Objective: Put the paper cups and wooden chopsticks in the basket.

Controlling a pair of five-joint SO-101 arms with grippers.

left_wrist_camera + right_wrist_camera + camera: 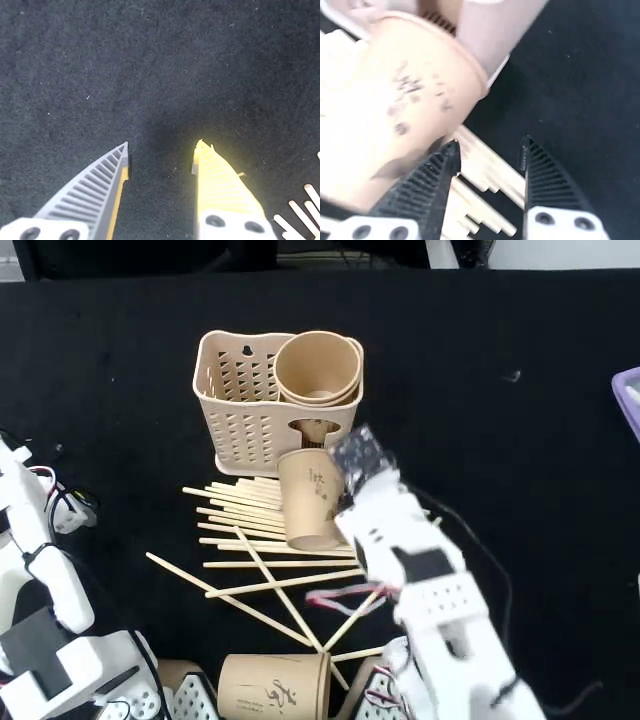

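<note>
Black tabletop (520, 440) runs under everything. Far left, the left gripper (162, 144) hangs spread over bare cloth. A basket (235, 425) holds nested paper cups (318, 365). Wooden chopsticks (255, 525) lie scattered before it, with a loose cup (308, 502) apparently standing on them. The right gripper (490, 142) is parted just beside that cup.

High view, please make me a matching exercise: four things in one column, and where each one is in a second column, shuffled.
Things
1. stacked brown paper cups
2. brown paper cup by the right gripper
3. brown paper cup lying on its side
4. left gripper

Places
A. inside the beige perforated plastic basket
B. over bare black table
C. on the wooden chopsticks, in front of the basket
D. between the two arms' bases

Pairs: 1-A, 2-C, 3-D, 4-B
</note>
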